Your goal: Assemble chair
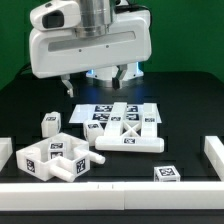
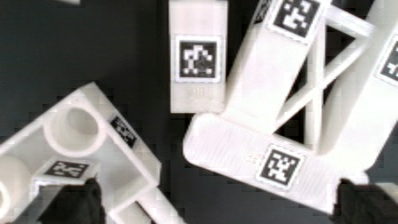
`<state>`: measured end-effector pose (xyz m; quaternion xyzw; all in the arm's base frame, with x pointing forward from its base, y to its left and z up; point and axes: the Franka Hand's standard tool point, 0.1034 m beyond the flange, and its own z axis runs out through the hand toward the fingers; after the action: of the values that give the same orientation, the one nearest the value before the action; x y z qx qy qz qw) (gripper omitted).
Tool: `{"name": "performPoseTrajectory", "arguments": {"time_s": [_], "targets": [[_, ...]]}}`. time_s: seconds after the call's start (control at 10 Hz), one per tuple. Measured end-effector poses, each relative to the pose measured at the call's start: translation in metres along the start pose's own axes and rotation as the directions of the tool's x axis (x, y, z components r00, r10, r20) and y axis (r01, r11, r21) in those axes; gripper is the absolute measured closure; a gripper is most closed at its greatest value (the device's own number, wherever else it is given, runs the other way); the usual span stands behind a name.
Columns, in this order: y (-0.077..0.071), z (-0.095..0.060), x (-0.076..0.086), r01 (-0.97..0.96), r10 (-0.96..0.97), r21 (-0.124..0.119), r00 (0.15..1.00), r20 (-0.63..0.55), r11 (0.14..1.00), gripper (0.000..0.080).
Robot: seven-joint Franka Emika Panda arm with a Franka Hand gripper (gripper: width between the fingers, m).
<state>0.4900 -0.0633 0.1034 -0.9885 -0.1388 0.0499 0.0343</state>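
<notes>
1. Black bench (image 1: 190, 110), green backdrop.
2. Chair loose in parts: X-braced panel (image 1: 128, 128) centre frame, chunky block (image 1: 55, 158) lower left.
3. Pincer (image 1: 97, 82) spread, empty, upper centre.
4. Risk: off-centre descent likely nudges crowded parts.

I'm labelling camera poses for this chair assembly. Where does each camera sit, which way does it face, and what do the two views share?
Exterior view: off the arm, somewhat raised, looking obliquely down across the table at the chair parts; the gripper hangs over them, jaws apart.
Wrist view: on the wrist, looking down at the parts from close; the gripper's dark fingertips show at the bottom left and right.
Both show the X-braced panel.
</notes>
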Motion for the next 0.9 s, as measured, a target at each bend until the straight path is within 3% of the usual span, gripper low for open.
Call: {"name": "performPoseTrajectory", "arguments": {"time_s": [0.4,0.5,0.7,0.8,0.9], "targets": [[0.000,0.001,0.000,-0.003,0.003,0.000,1.000,0.002,1.000,0.0150],[-0.007,-0.001,0.017,0.005,-0.005,-0.010,1.000,-0.004,1.000,0.0150],[-0.042,-0.009,0.082,0.058,-0.058,-0.058,0.998,-0.012,0.997,0.0150],[-0.045,-0.006,0.100,0.067,-0.068,-0.062,0.998,-0.019,0.996,0.0150],[-0.043,-0.004,0.100,0.067,-0.068,-0.061,0.998,-0.018,0.996,0.0150]]}}
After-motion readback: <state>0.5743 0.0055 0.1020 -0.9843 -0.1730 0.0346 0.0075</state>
